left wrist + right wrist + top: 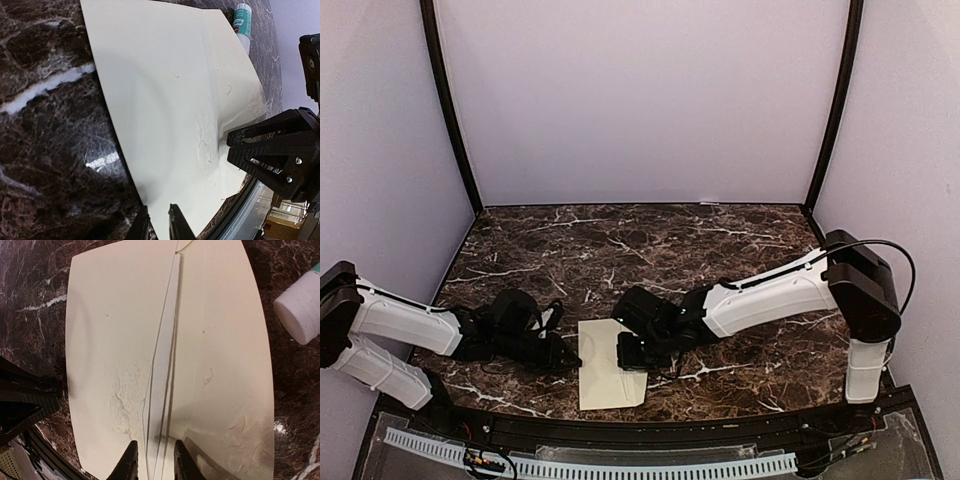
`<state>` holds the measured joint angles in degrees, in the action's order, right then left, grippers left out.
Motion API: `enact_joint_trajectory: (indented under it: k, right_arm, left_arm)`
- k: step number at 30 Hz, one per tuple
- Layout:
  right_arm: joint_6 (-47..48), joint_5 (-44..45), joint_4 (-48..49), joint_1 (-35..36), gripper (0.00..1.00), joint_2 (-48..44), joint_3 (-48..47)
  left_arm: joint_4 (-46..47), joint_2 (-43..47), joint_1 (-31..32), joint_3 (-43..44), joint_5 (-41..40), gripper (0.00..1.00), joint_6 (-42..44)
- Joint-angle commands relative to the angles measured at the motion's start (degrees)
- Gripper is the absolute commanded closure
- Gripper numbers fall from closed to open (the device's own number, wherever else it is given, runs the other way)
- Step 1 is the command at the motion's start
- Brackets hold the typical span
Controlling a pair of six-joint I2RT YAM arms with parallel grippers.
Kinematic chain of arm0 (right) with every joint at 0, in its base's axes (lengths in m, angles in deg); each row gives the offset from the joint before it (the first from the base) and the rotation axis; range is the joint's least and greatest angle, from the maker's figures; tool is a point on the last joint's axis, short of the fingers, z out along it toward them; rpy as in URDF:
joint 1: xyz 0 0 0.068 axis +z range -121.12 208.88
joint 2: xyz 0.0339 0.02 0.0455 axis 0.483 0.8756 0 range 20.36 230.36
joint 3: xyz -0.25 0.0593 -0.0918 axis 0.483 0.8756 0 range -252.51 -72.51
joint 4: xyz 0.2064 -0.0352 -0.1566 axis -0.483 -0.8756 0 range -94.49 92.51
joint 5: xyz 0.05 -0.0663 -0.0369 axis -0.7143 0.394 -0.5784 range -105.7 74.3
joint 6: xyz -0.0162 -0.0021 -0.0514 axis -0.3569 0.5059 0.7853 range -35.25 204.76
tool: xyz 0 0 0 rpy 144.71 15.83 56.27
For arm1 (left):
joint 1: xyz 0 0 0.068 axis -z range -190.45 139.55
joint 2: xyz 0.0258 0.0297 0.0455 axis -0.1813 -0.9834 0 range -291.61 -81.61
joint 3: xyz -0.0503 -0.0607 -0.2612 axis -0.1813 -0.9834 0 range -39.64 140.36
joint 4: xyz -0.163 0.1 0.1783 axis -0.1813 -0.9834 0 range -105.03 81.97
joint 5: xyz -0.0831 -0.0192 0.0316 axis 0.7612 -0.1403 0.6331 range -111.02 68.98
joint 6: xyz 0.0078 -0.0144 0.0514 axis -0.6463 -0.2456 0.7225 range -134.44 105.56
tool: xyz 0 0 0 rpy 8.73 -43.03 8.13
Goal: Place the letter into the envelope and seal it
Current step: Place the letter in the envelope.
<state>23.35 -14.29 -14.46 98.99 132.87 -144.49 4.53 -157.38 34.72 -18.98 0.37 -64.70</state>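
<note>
The long plain cream paper envelope (610,378) lies flat on the dark brown, white-veined marble table (650,240), near its front edge and between the two arms. From above, the black left gripper (572,357) sits at the envelope's left edge and the black right gripper (626,352) is over its right part, but their tips are too dark and small to read there. The right wrist view adds a long raised fold line of the flap running down the envelope, with rough wrinkled patches on either side. It also shows the right fingers (131,465) standing a little apart, one on each side of that fold and not clamped on it. The left wrist view shows the left fingers (176,226) close together at the envelope's edge; whether they pinch the paper I cannot tell. Only the wrist views show a white cylindrical glue stick with a green label (243,20), just beside the envelope and cut off by the frame in the right one.
</note>
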Motion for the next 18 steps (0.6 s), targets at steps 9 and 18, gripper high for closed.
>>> enact_joint_trajectory:
  k: [9, 18]
  right_arm:
    - [-1.2, -0.8, 0.8, 0.9, 0.78, 1.4, -0.1]
    - [-1.2, -1.2, 1.2, 1.0, 0.79, 2.8, -1.0]
  left_arm:
    - [2.3, -1.0, -0.1, -1.3, 1.2, 0.84, -0.9]
    - [3.9, -2.3, -0.1, -1.8, 1.7, 0.84, -1.5]
